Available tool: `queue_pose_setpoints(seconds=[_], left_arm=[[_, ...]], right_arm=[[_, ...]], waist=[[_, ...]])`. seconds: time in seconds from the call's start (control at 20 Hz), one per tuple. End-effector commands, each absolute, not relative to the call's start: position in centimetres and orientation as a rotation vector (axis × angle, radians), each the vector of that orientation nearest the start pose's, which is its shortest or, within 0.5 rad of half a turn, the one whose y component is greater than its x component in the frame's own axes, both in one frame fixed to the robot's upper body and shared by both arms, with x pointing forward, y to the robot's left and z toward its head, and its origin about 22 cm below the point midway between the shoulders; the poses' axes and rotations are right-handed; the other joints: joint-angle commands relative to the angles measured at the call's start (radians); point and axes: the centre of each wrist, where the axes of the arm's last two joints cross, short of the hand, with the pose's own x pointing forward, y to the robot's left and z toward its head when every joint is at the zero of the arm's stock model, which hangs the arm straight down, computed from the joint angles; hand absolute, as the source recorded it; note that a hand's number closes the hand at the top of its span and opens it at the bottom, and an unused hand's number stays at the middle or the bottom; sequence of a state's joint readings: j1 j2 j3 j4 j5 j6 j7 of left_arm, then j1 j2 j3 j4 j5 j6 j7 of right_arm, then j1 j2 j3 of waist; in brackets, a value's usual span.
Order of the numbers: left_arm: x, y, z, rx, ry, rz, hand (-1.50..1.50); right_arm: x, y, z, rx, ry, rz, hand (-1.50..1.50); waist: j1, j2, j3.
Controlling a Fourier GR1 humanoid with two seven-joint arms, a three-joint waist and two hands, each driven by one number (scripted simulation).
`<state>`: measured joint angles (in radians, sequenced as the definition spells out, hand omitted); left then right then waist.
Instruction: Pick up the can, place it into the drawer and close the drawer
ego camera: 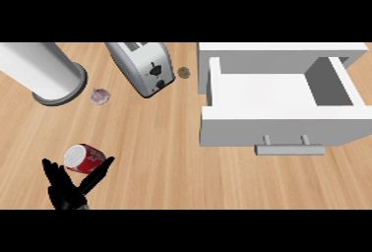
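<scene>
I can read no text anywhere; the white marks on the can (86,159) are too small to make out.

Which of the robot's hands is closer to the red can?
Left. The left hand is right at the can, open, with fingers either side of it. The right hand is out of view.

All that shows of me is my left hand (69,194), black all over, the palm a dark angular block. My fingers (52,172) are long and thin, narrowing to slim tips, the same flat black as the palm. My thumb (100,172) is another slender black spike, a little glossier along its edge.
</scene>
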<state>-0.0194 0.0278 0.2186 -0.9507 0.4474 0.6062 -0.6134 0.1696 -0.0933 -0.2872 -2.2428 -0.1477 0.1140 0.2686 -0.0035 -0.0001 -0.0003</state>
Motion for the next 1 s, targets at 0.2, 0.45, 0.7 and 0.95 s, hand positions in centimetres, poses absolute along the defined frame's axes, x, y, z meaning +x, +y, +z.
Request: queue_pose_setpoints(seconds=[0.2, 0.45, 0.7, 0.95], left_arm=[[22.5, 30.6, -13.9, 0.697, -1.372, 0.707, -1.5], [22.0, 31.3, -13.6, 0.585, -1.387, 0.616, -1.5], [24.9, 29.0, -13.6, 0.49, -1.456, 0.62, 1.5], [23.7, 30.7, -14.7, 0.48, -1.512, 0.617, 1.5]], right_arm=[[15.1, -28.8, 14.3, -0.215, -1.842, -0.031, -1.5], [18.0, -30.5, 13.8, -0.227, -1.846, -0.07, -1.5], [16.6, -28.9, 13.6, -0.243, -1.865, -0.047, -1.5], [17.7, -29.6, 14.4, -0.236, -1.853, -0.074, -1.5]], waist=[[-0.003, 0.001, 0.0], [0.003, 0.001, 0.0], [-0.004, 0.001, 0.0], [-0.001, 0.001, 0.0]])
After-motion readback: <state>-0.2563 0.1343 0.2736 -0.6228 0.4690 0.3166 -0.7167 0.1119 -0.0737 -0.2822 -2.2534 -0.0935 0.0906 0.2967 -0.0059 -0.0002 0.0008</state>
